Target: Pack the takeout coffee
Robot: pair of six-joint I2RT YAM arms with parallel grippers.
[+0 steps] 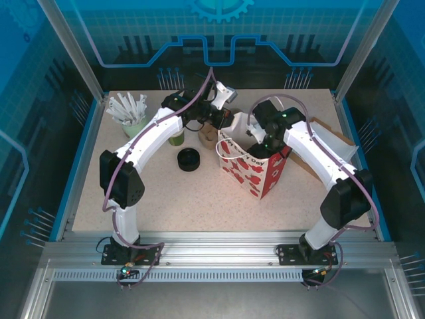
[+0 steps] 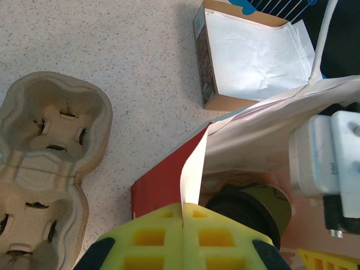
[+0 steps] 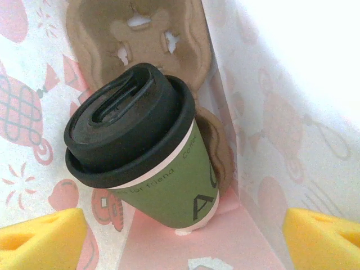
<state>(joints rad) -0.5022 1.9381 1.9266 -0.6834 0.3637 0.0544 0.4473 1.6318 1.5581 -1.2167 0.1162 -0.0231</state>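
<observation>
The left gripper [image 2: 183, 214] clamps the red-and-white printed paper bag [image 1: 255, 174], likely keeping it open. The right gripper [image 3: 180, 236], jaws apart, overhangs the black-lidded olive-green paper cup [image 3: 163, 191] inside.

**Table tally: mostly ones, and a pair of arms**

One table [image 1: 199, 199] carries everything. Two arms stand at it, the left arm [image 1: 143, 143] and the right arm [image 1: 319, 156]. Each has one end effector, the left end effector [image 2: 183, 216] and the right end effector [image 3: 183, 235], and each of these shows two yellow pads.

There is one each of the following, except the carriers:
- red-printed paper bag [image 1: 255, 169]
- takeout coffee [image 3: 140, 152], under one black lid
- two pulp cup carriers [image 2: 50, 157]
- cardboard box [image 2: 205, 62] of white paper
- pile of black lids [image 1: 188, 160]
- green cup [image 1: 176, 137], single or stacked I cannot tell
- pale cup [image 1: 134, 125] of white sticks

The piled lids and the sticks sit too close together to count singly.
</observation>
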